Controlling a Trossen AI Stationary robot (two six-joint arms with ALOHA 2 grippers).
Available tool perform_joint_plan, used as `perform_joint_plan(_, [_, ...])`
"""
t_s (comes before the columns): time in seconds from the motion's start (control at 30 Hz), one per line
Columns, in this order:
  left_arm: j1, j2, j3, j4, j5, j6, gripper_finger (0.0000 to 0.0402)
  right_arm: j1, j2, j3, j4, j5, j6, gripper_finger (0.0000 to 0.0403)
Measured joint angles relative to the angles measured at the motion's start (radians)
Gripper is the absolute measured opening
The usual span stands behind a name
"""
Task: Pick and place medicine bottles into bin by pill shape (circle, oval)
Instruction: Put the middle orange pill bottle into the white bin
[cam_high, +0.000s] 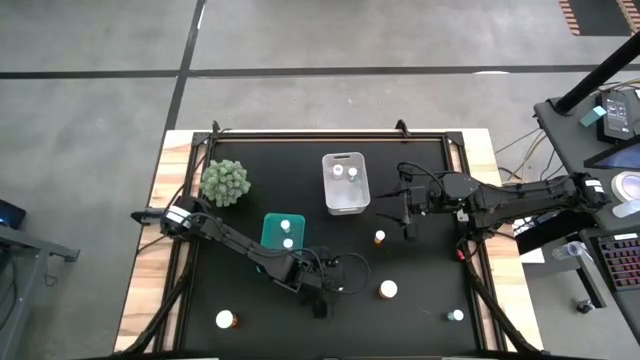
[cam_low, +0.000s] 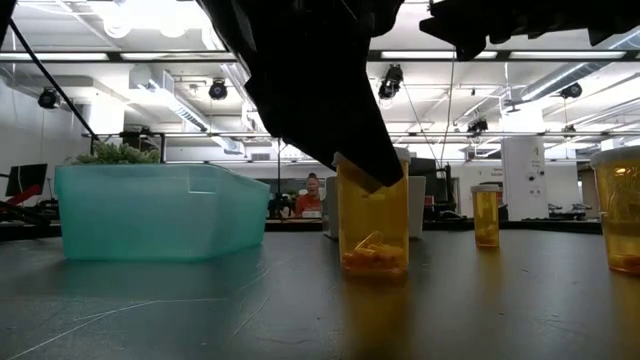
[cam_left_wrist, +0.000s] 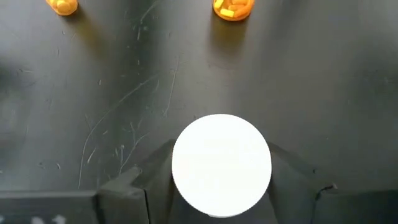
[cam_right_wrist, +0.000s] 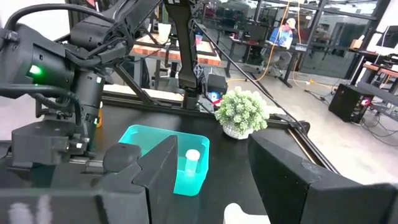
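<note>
Teal bin — two bottles | clear bin — two bottles

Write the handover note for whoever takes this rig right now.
Left gripper: near the table's front edge, shut on an amber bottle that stands on the table.
Right gripper: open, empty, at mid table beside a loose bottle.
Done: two bottles stand in the teal bin, two in the clear bin.
Left: the held bottle, plus four loose ones: the one by the right gripper, a second in front of it, a third front left, a fourth front right. Pill shapes are too small to read here, so check each before binning.
</note>
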Motion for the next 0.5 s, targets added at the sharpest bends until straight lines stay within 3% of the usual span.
perform_joint_plan(0.2, [-0.011, -0.038, 0.0, -0.023, -0.039, 0.003, 0.0187, 0.0, 0.0, 0.0, 0.0, 0.0, 0.0, 0.0187])
perform_joint_plan(0.5, [-0.043, -0.226, 0.001, -0.089, -0.079, 0.029, 0.0191, 0.0, 0.0, 0.0, -0.001, 0.0, 0.002, 0.0187])
